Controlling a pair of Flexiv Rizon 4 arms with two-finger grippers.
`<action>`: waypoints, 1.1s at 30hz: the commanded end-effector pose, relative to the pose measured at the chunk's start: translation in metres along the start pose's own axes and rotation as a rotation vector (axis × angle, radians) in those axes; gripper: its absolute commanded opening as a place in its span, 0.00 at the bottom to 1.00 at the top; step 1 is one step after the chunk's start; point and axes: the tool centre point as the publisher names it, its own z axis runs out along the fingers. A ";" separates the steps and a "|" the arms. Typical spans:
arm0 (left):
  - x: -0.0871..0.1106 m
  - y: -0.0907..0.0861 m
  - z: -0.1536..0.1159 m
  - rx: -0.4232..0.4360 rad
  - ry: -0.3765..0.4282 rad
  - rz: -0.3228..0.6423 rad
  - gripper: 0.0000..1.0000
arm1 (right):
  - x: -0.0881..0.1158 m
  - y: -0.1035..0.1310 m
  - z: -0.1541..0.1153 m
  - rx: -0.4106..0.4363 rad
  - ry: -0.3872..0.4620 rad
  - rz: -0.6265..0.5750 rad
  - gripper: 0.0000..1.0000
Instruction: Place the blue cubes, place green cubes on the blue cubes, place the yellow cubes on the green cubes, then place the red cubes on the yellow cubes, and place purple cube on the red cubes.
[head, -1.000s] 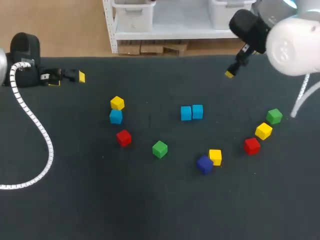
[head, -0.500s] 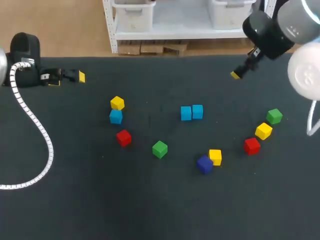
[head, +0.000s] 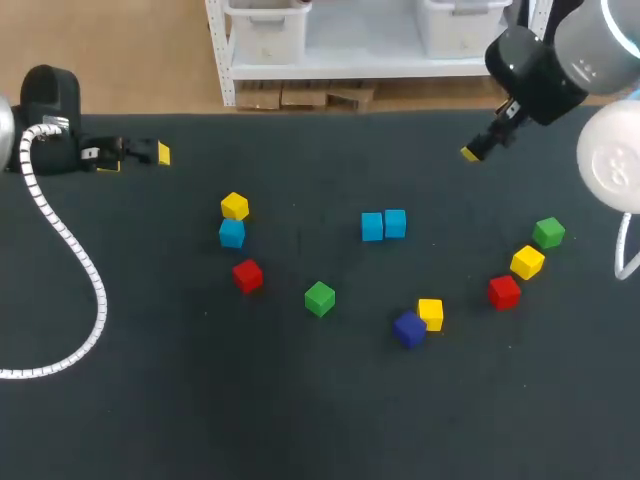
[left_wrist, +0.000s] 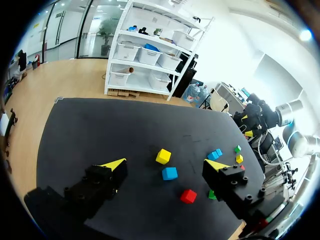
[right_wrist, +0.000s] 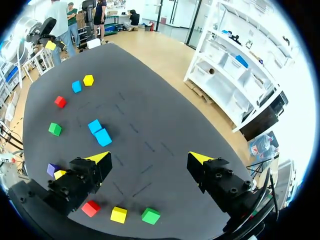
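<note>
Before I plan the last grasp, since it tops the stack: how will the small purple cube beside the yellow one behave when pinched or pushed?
The purple cube looks solid and flat-faced, so it should probably slide, not roll, on the dark table cover. It appears to touch a yellow cube, so a push toward that would likely shift both.

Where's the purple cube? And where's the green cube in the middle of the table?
Small purple cube (head: 408, 329): head view, middle of its top face.
Small green cube in the table's middle (head: 319, 298): head view, middle of its top face.
</note>
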 end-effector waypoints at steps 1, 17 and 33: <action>0.000 0.000 0.000 0.000 0.000 0.000 1.00 | 0.001 0.001 -0.001 0.002 -0.001 0.000 1.00; 0.000 0.000 0.000 0.000 0.000 0.000 1.00 | 0.001 0.001 -0.001 0.002 -0.001 0.000 1.00; 0.000 0.000 0.000 0.000 0.000 0.000 1.00 | -0.002 -0.033 -0.044 0.129 -0.078 0.067 1.00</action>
